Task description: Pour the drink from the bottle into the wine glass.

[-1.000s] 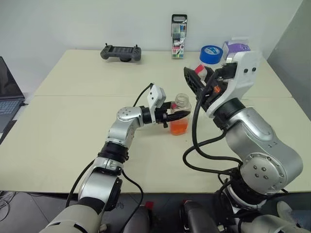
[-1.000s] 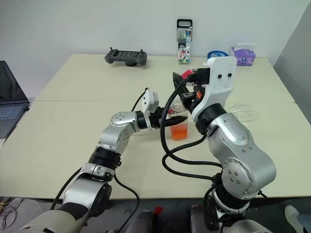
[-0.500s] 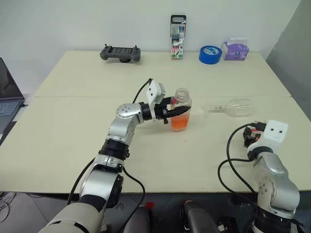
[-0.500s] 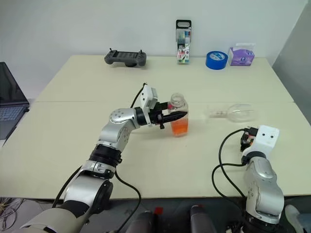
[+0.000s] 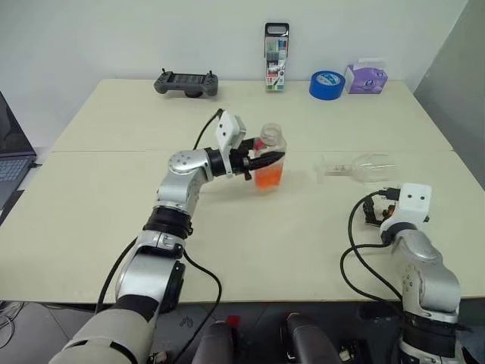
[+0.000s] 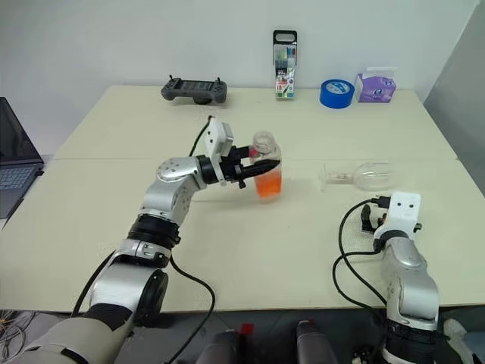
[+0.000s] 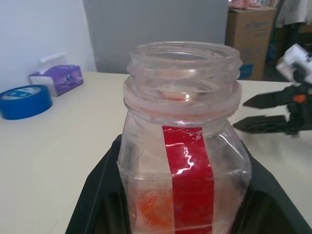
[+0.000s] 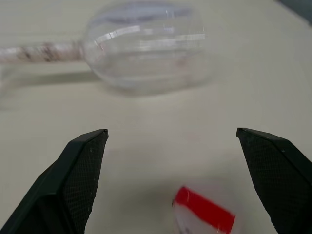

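Note:
My left gripper (image 5: 265, 161) is shut on the bottle (image 5: 271, 142) at the table's middle. The bottle is uncapped and nearly upright, with its red label strip (image 7: 187, 180) facing the left wrist camera. The orange drink (image 5: 267, 177) fills its lower half. The wine glass (image 5: 365, 166) lies on its side on the table to the right, its foot toward the bottle. My right gripper (image 8: 171, 131) is open low over the table just short of the glass bowl (image 8: 146, 46). A blurred red cap (image 8: 204, 212) shows between its fingers.
Along the far edge stand a black game controller (image 5: 186, 82), a tall marker pack (image 5: 276, 57), a blue tape roll (image 5: 327, 83) and a purple tissue pack (image 5: 367, 77). A laptop (image 5: 9, 152) sits off the table's left side.
My right arm swung from beside the bottle's neck down to the table's right side, and its jaws opened. My left gripper carried the bottle a little left and up.

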